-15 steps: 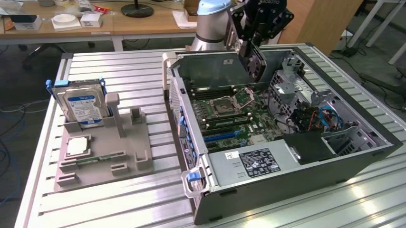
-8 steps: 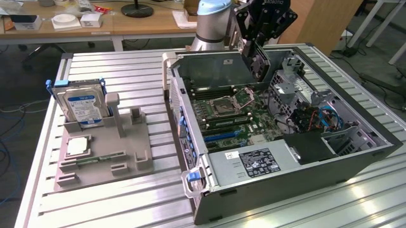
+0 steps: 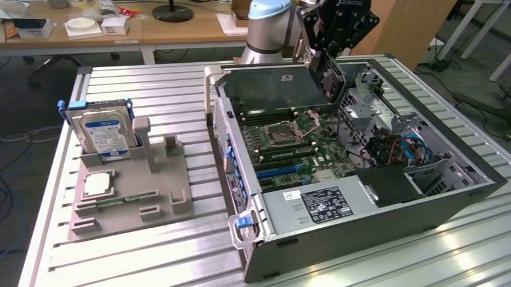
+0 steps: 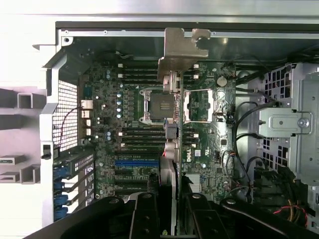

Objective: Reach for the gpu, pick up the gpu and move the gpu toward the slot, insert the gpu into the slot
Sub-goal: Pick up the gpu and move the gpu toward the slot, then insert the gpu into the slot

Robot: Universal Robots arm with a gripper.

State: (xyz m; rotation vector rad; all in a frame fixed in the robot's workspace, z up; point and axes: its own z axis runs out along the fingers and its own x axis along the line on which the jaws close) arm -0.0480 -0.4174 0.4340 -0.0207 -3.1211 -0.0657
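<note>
My gripper [image 3: 334, 45] hangs above the back of the open computer case [image 3: 447, 197], shut on the gpu [image 3: 334, 75]. The card hangs on edge below the fingers, over the motherboard [image 3: 291, 149]. In the wrist view the gpu [image 4: 172, 144] is seen edge-on between the two black fingers [image 4: 144, 216], with its silver end bracket [image 4: 180, 50] at the far end. It lies over the processor socket [image 4: 154, 107] and the memory slots. The blue slot [image 4: 137, 162] on the motherboard lies to one side of the card's edge; the same blue slot [image 3: 279, 169] sits nearer the power supply.
A grey fixture tray [image 3: 128, 197] at the exterior view's left holds a blue-labelled hard drive [image 3: 105, 133] and a small silver processor chip [image 3: 97, 184]. Inside the case are the power supply [image 3: 319, 206], cables [image 3: 399, 149] and a drive cage [image 4: 294, 129]. A brown wooden panel [image 3: 264, 86] stands behind the gripper.
</note>
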